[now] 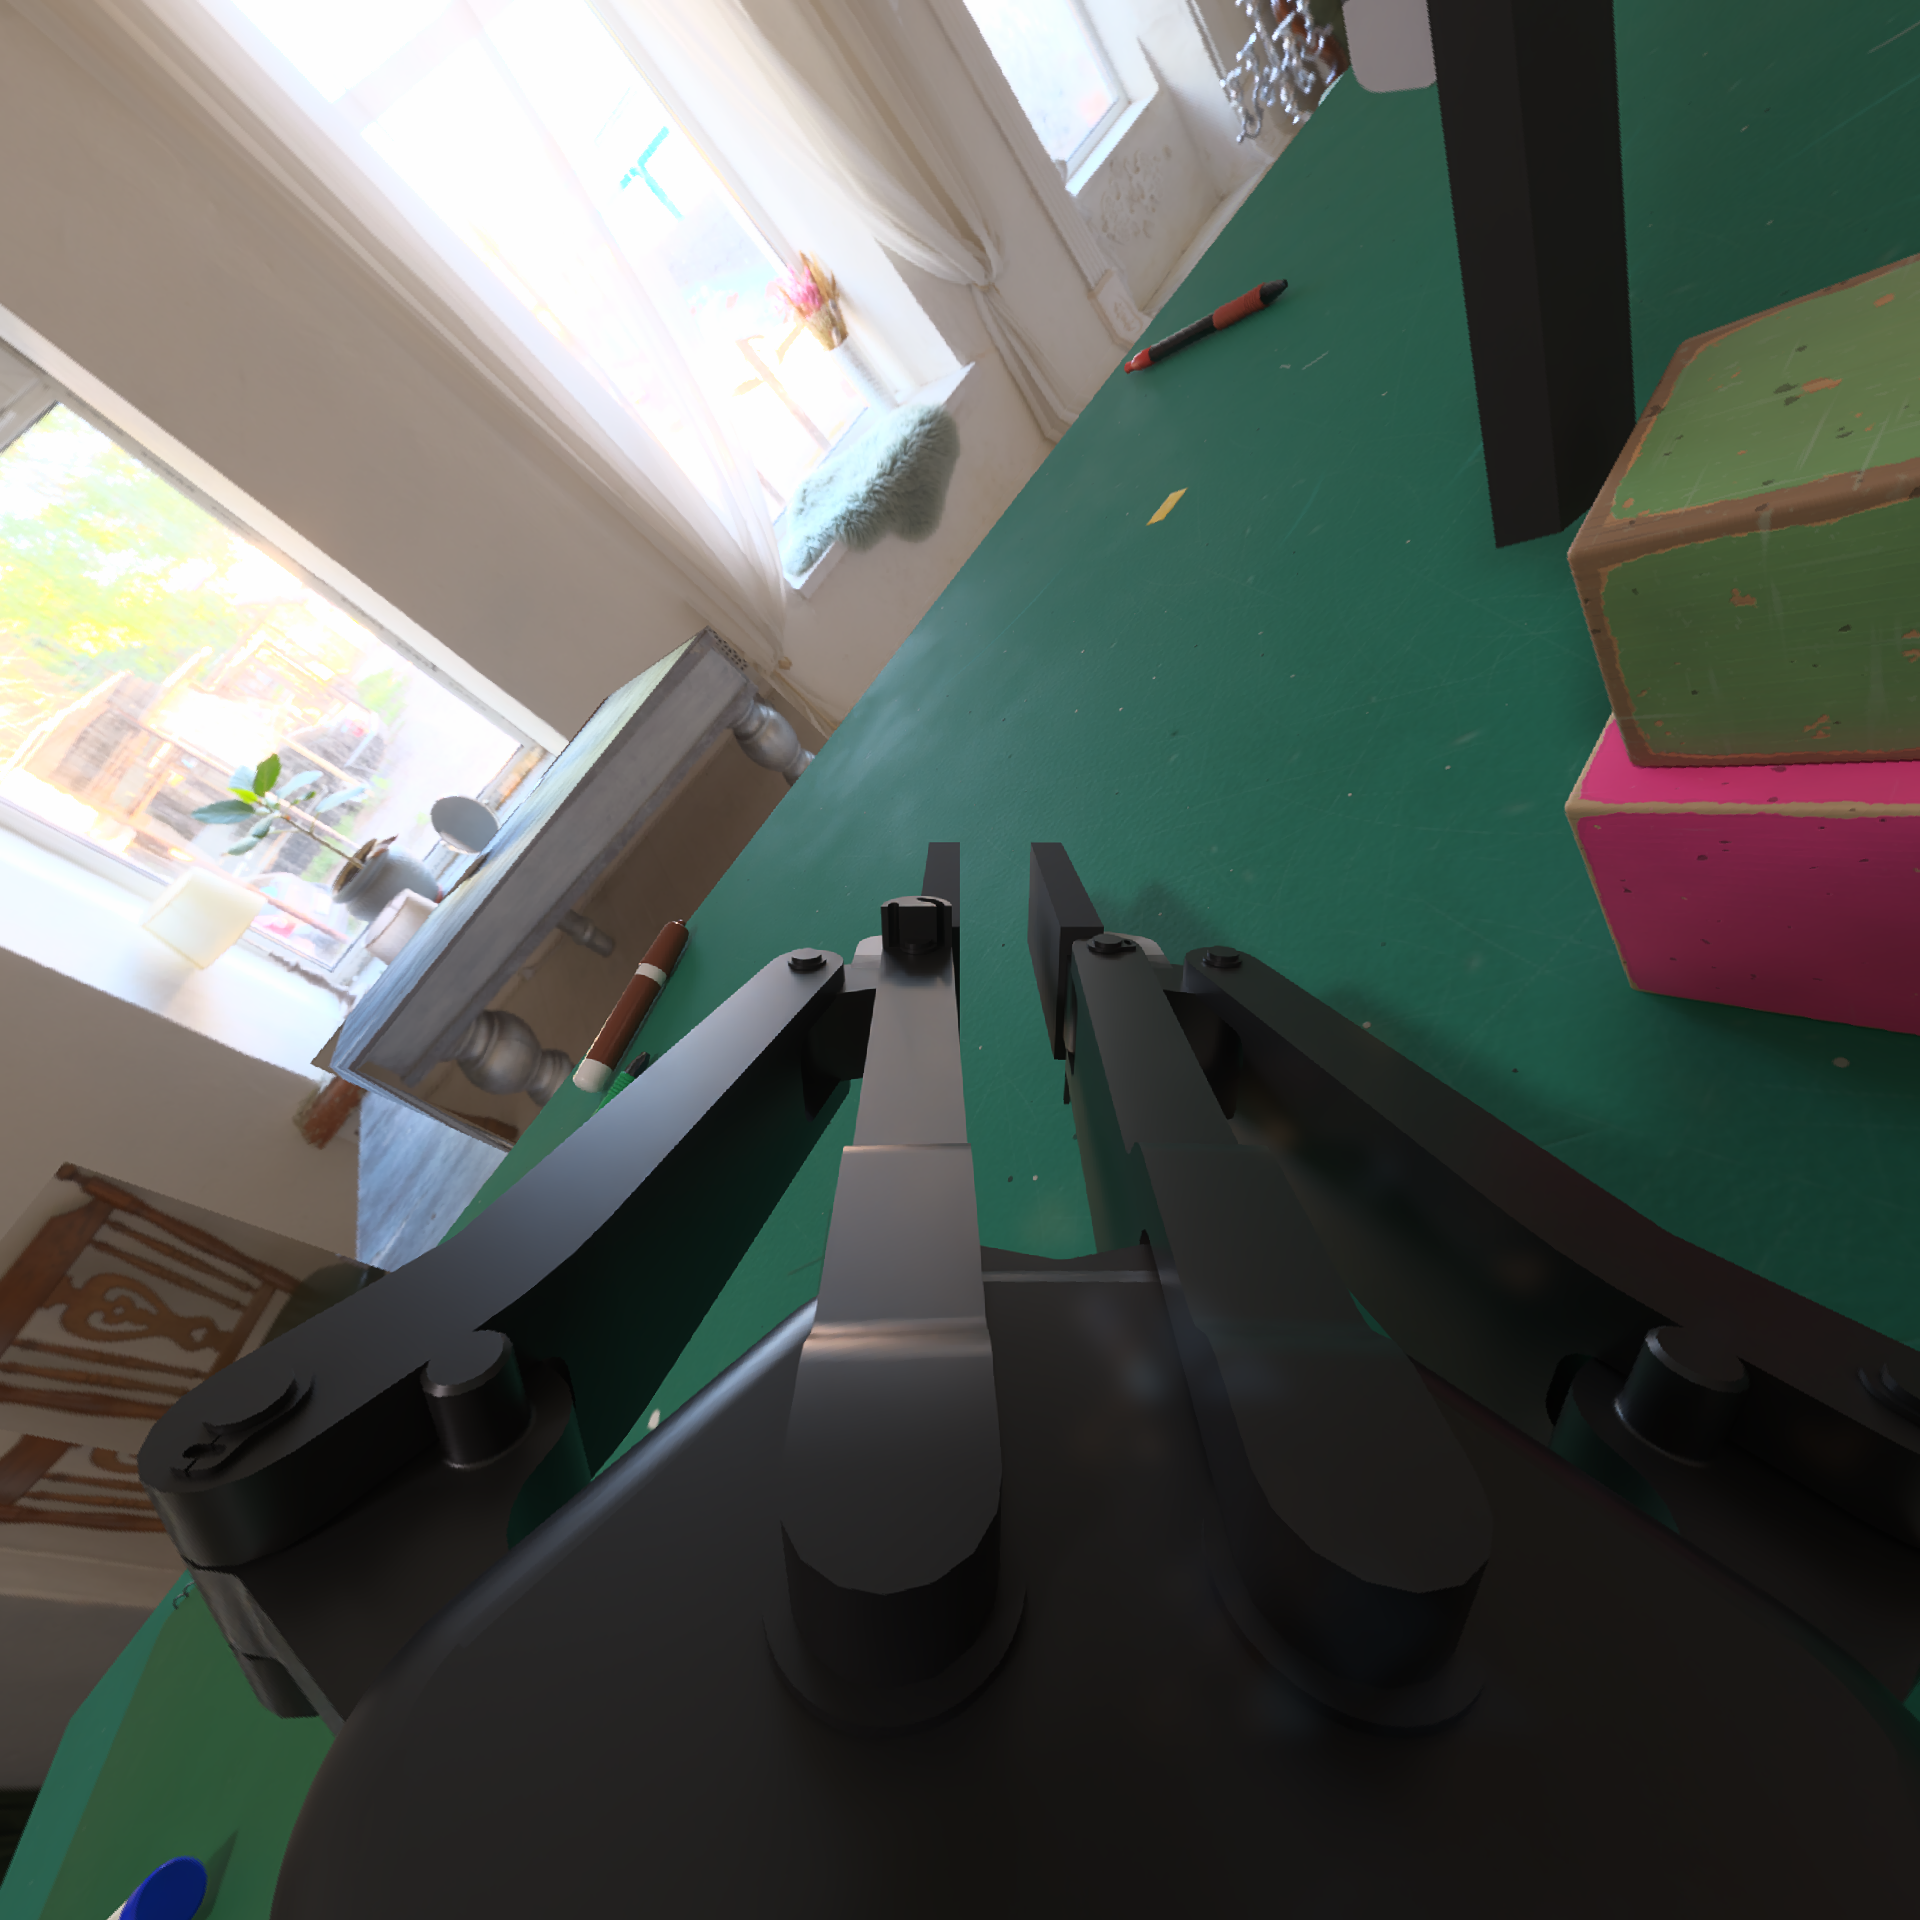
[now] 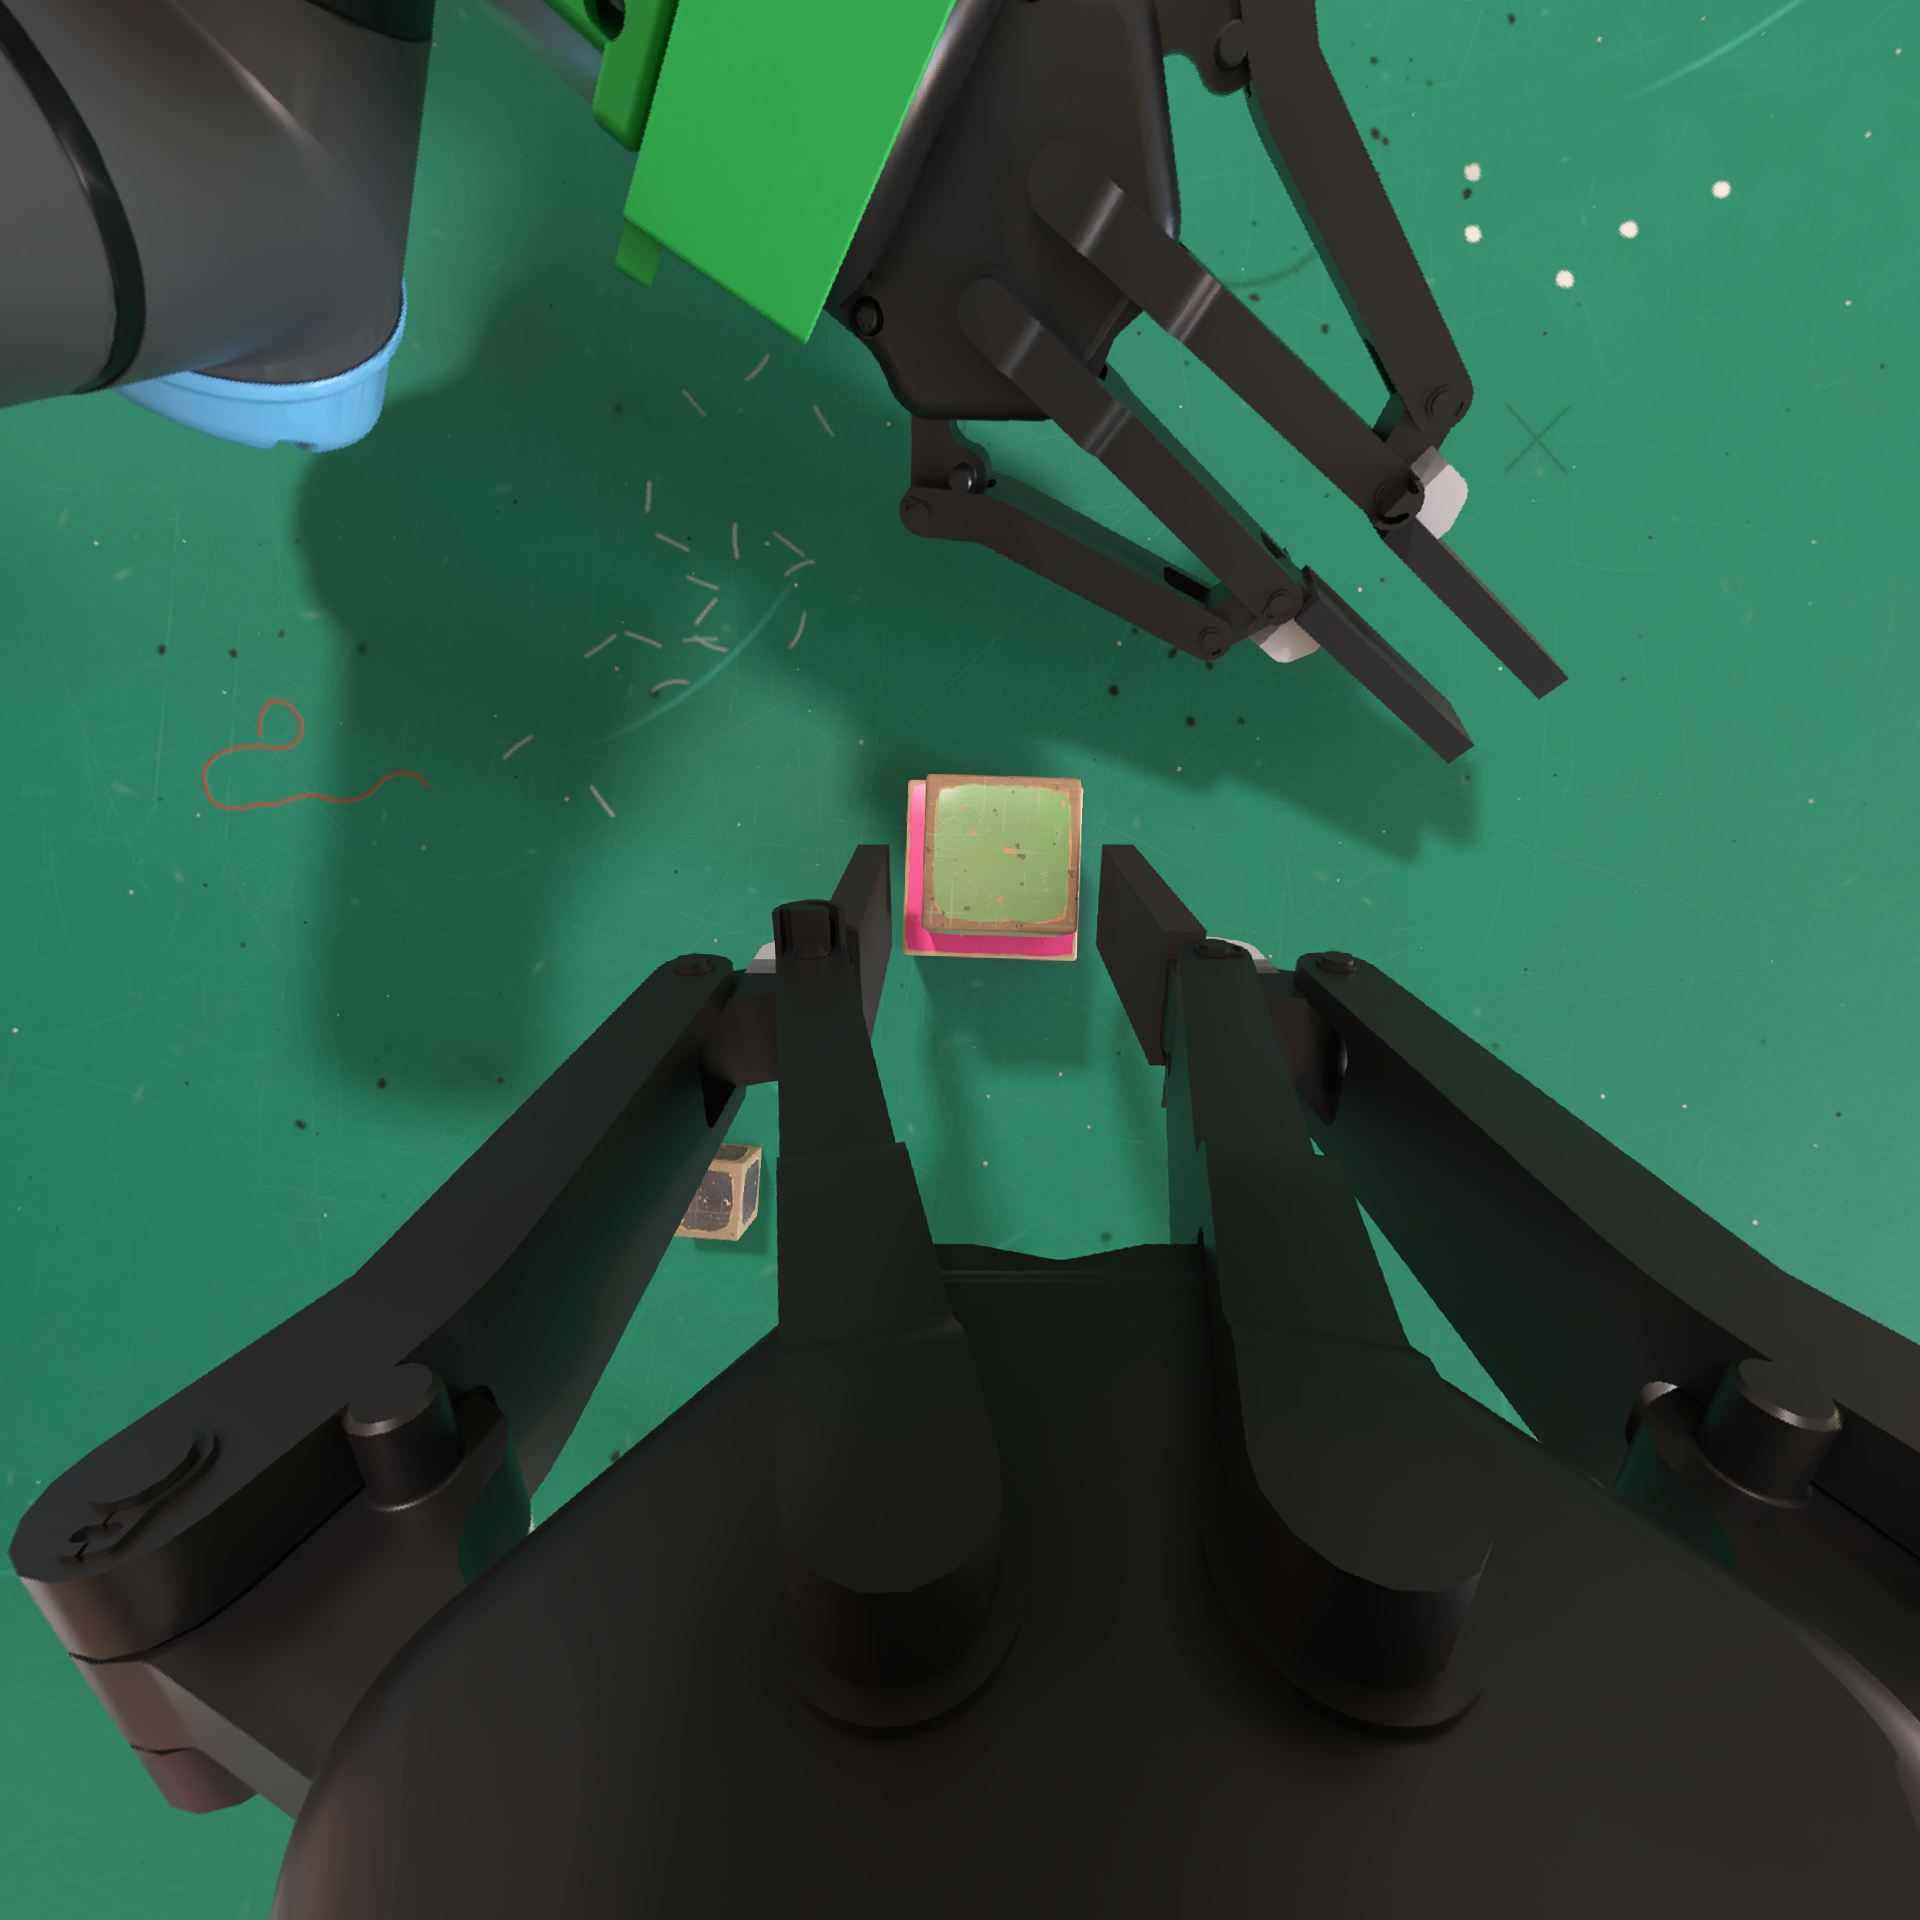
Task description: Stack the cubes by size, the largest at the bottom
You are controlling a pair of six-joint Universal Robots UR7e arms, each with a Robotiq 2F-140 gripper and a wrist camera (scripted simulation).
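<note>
Both claws, left [image 1: 995,883] and right [image 2: 994,904], gape empty; scuffed green cube [image 2: 1000,854] tops pink cube [image 2: 918,914].

A red pen [image 1: 1208,325] lies far on the green tabletop [image 1: 1195,665]; a brown marker [image 1: 634,1003] rests at its left edge.

**Both claws empty, jaws parted**

The left claw [image 1: 995,883] is tilted low and slantwise, its two fingers drawn near each other with a narrow gap left and nothing between them. In the right wrist view it [image 2: 1507,717] reaches in from the upper side on its grey arm [image 2: 156,187]. The right claw [image 2: 995,904] points straight down, its fingers set wider apart and gripping nothing.
</note>
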